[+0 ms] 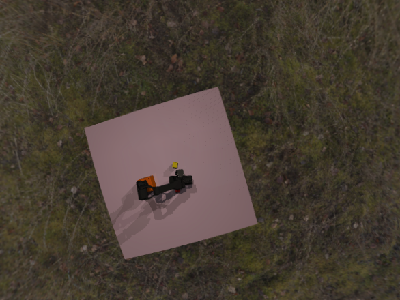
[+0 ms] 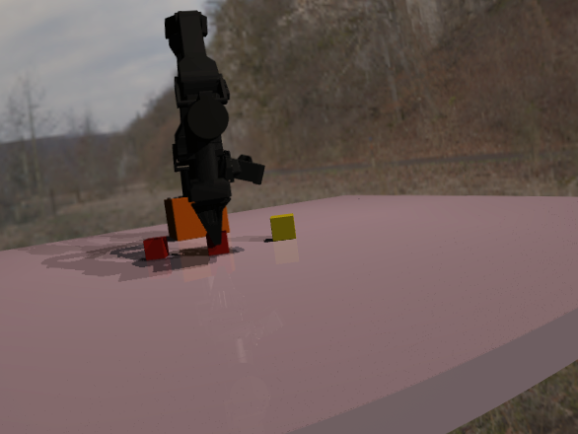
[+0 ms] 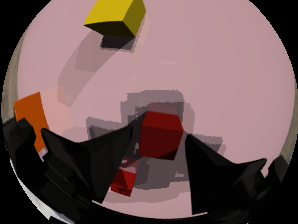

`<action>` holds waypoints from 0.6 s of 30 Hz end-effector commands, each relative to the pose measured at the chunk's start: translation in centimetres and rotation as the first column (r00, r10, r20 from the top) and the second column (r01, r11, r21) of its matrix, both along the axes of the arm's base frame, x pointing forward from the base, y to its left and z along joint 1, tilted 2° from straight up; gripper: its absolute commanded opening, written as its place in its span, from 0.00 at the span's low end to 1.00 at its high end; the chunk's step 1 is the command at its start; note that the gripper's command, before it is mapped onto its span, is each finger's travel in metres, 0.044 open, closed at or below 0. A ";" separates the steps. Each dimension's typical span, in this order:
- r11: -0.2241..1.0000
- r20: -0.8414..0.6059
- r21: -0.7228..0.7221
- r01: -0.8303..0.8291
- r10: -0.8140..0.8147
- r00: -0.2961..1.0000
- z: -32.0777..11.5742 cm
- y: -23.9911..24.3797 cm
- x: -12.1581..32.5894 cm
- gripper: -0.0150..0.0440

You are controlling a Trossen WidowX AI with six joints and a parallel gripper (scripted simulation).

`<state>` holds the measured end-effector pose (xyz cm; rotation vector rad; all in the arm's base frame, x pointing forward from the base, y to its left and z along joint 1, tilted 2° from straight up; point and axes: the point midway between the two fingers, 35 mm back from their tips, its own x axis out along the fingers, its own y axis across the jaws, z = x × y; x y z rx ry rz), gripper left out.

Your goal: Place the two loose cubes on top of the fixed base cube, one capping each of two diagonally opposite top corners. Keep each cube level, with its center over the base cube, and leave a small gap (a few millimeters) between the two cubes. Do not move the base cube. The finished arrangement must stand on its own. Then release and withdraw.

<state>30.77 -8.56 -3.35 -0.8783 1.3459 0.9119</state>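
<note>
The yellow cube (image 1: 175,165) (image 2: 283,227) (image 3: 112,12), seemingly the base cube, stands on the table apart from the red ones. One red cube (image 2: 224,247) (image 3: 161,142) stands on the table between the fingertips; the arm hides it in the top view. The other red cube (image 1: 177,191) (image 2: 155,248) (image 3: 125,182) lies a short way to its left in the exterior view and is partly behind the left finger in the wrist view. My gripper (image 2: 215,241) (image 3: 159,134) points down and is open, its fingers on either side of the nearer red cube, with a narrow gap visible at least on one side.
A larger orange block (image 1: 149,181) (image 2: 186,219) (image 3: 33,117) stands near the arm's base, behind the gripper in the exterior view and at the left edge of the wrist view. The pink table (image 1: 205,136) (image 2: 395,276) carries everything; its front edge shows in the exterior view.
</note>
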 end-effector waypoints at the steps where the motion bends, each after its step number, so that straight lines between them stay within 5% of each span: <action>1: 1.000 0.000 -0.005 -0.001 0.001 1.000 -0.1 0.0 0.0 0.57; 4: 1.000 0.000 -0.005 -0.001 0.001 1.000 -0.1 0.0 0.0 0.44; 18: 1.000 0.000 -0.005 -0.001 0.001 1.000 2.7 -0.2 0.3 0.43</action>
